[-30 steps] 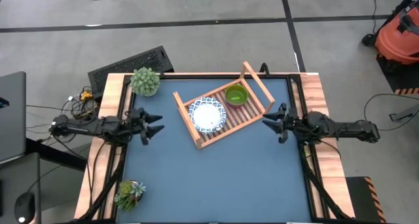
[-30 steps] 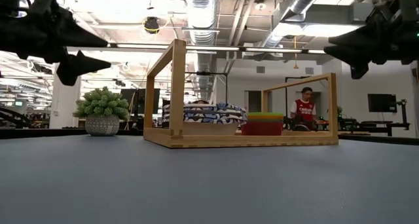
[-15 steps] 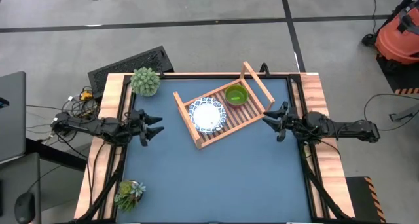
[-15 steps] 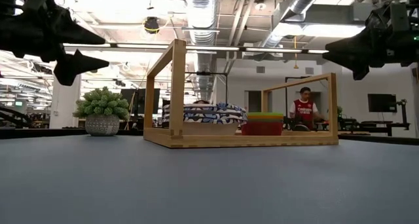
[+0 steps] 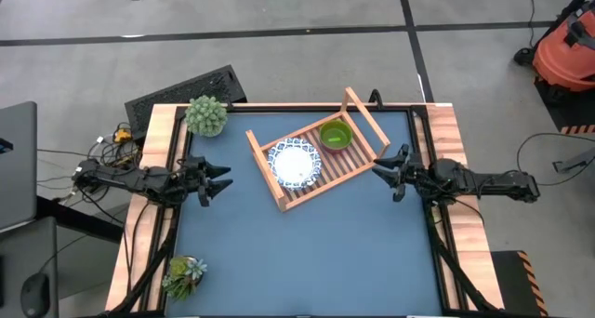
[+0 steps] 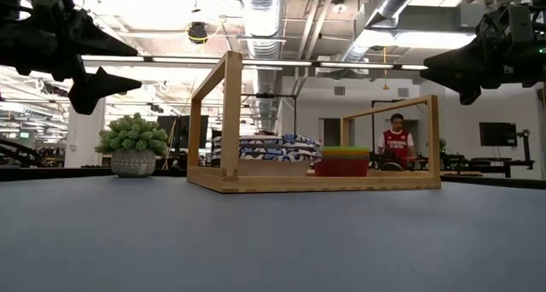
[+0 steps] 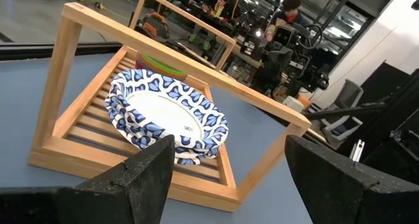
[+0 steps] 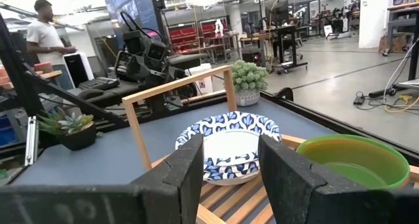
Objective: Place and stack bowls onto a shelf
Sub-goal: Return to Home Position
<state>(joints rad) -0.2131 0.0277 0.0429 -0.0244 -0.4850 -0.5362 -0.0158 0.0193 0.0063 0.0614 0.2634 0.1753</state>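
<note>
My left end effector (image 5: 221, 178) and right end effector (image 5: 384, 177) hung released, empty; the stacked patterned bowls (image 5: 294, 163) looked thin, best pinched at the rim.

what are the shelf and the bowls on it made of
The shelf looks like pale bare wood, matte, with corner joints showing. The patterned bowls have a smooth white surface with blue print and thin rims; I can't tell which material they are. The green bowl is probably plastic, one even colour with a soft sheen.

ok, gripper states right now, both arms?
Left gripper: open, holding nothing.
Right gripper: open, holding nothing.
</note>
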